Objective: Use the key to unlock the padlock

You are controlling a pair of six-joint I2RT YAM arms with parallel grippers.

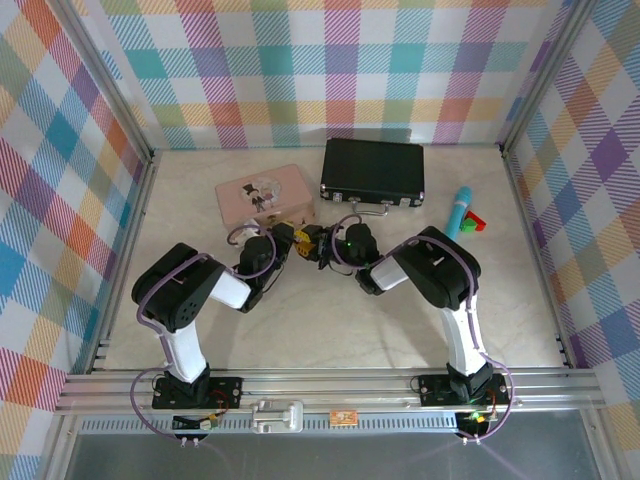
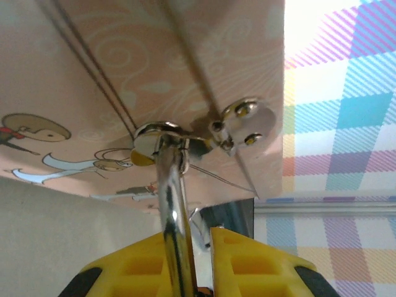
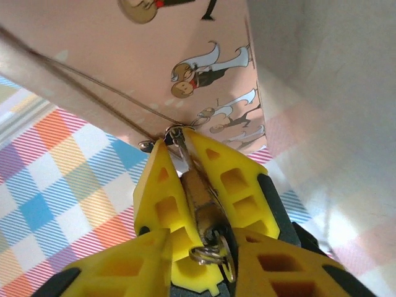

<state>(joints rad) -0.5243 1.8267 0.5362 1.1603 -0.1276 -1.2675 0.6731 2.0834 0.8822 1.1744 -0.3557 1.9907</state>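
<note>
Basically, left claw [image 2: 189,238] was clamped on the padlock [image 3: 199,204] hanging on the clasp [image 2: 247,120]; right claw [image 3: 203,244] sat part-open around the key [image 3: 216,253].

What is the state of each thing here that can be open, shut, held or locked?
left gripper: shut on padlock.
right gripper: open, around key.
pink tin: lid shut.
padlock: hooked on tin's clasp; locked or not, unclear.
key: at padlock's bottom end.
black case: shut.
</note>
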